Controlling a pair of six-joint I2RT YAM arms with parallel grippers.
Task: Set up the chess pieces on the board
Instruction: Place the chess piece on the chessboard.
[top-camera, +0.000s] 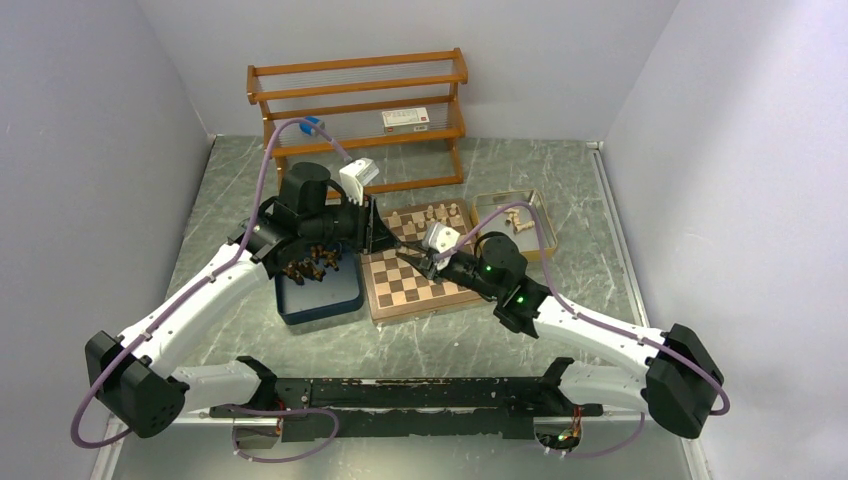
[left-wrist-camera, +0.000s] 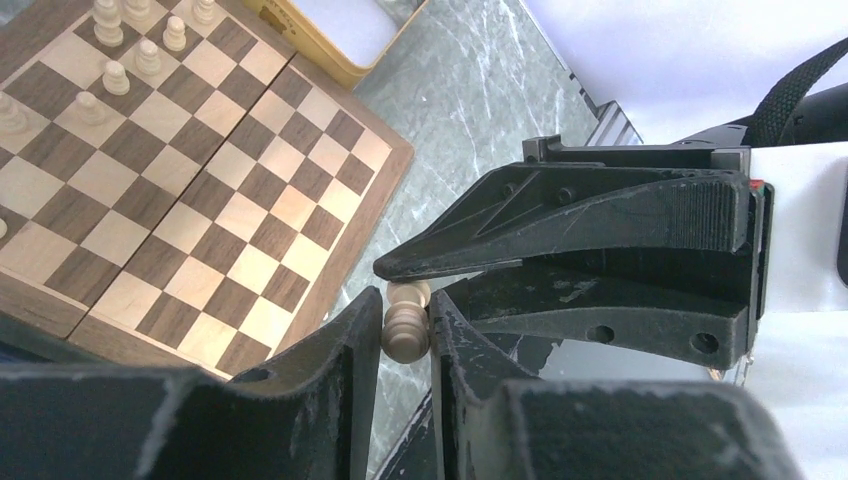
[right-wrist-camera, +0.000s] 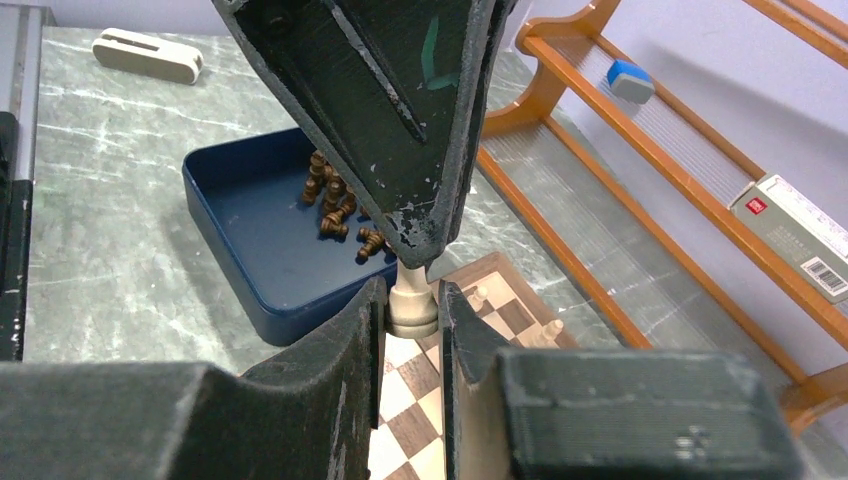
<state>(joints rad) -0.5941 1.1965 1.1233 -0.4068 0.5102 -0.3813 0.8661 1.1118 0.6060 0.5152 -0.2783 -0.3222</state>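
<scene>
so this one's early days. the square wooden chessboard with brown and tan checks (top-camera: 400, 285) has most of the pale cream chessmen (top-camera: 435, 213) standing along its far edge, in what looks like two rows. none of the dark brown chessmen (top-camera: 310, 266) are on it. they're all heaped in the navy plastic tray (top-camera: 325, 312), which sits on the green marbled counter (top-camera: 600, 190) just off the board's left edge. a few loose cream chessmen (top-camera: 517, 218) lie in the yellow tray (top-camera: 548, 225) by the board's far right corner.

right now both arms are on one small cream piece (left-wrist-camera: 405, 335), held up in the air over the left part of the board. the left gripper (left-wrist-camera: 405, 310) has its jaws open around it, and the right gripper (right-wrist-camera: 412, 300) has its jaws clamped on the same piece from the other side. looks like a handoff to me. a few cream pieces and the whole dark side are left to place.
</scene>
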